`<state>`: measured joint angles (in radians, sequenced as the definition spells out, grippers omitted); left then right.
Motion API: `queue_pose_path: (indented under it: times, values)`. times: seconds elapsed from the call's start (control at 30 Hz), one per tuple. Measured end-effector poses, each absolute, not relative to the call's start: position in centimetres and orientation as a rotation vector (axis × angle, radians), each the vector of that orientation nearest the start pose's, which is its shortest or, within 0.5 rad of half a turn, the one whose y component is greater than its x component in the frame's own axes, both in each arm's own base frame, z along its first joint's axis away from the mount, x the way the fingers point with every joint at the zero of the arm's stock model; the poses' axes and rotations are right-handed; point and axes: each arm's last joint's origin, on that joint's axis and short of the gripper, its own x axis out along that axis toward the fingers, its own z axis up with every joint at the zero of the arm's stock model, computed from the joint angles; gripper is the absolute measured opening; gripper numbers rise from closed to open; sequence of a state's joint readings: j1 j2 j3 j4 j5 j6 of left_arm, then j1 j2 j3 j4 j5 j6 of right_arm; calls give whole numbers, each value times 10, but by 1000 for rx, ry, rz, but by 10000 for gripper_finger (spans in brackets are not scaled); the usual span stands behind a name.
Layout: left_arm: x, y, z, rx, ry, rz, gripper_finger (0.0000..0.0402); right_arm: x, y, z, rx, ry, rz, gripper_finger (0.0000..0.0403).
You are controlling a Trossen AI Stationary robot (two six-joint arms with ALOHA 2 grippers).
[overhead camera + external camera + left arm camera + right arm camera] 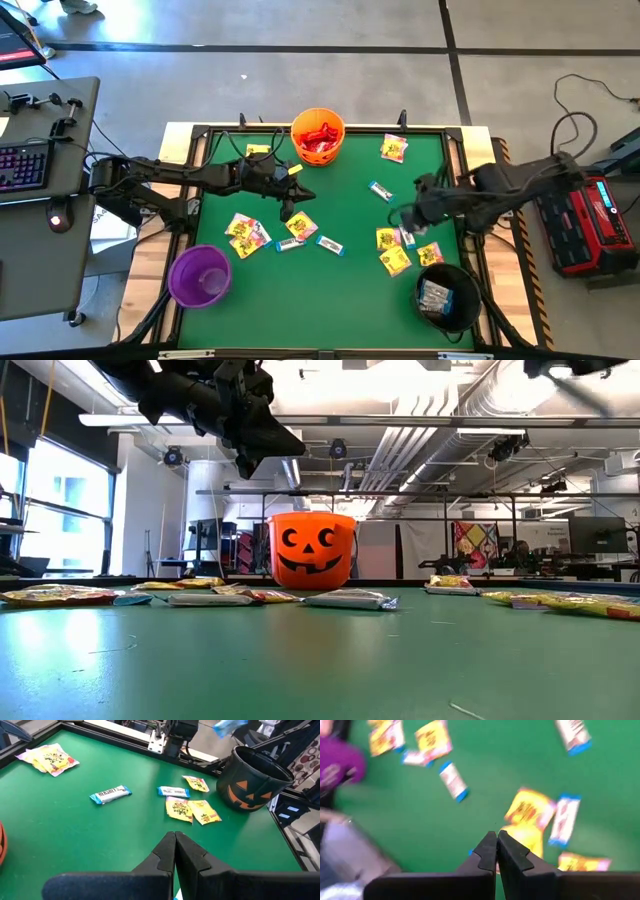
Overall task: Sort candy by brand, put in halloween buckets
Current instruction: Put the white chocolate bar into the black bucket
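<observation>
The left pincer hangs above the tabletop left of the middle, its fingers pressed together with nothing visibly between them. The right pincer hovers right of the middle, closed on a white-blue bar. So only the left looks to be between picks, with the sorting partly done.

Just below the left pincer lies a cluster of yellow packets with two white-blue bars among them. By the right pincer sit more yellow packets, one white-blue bar towards the middle, and another yellow one near the far right corner.

The orange bucket stands at the middle of the far edge with red candy inside. The purple bucket sits at the near left corner and looks empty. The black bucket at the near right corner holds some pale wrapped pieces.

Judging from this, the next move calls for the right pincer to carry its bar to the black bucket and release it there. The yellow ones overlap, so separating a single packet is likely the hard part.
</observation>
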<state>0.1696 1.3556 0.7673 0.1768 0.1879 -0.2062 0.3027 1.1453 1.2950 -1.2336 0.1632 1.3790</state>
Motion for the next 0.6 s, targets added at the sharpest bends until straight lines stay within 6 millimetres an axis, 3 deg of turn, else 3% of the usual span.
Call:
queue_pose_path:
  times: [0.13, 0.33, 0.6]
  values:
    - [286, 43, 237, -276, 406, 19, 0, 174, 77, 367, 1055, 1003, -477, 0]
    - [286, 43, 237, -277, 406, 15, 0, 160, 114, 365, 1116, 1208, -367, 0]
    - [286, 43, 237, -277, 406, 14, 0, 143, 148, 354, 1129, 1388, -434, 0]
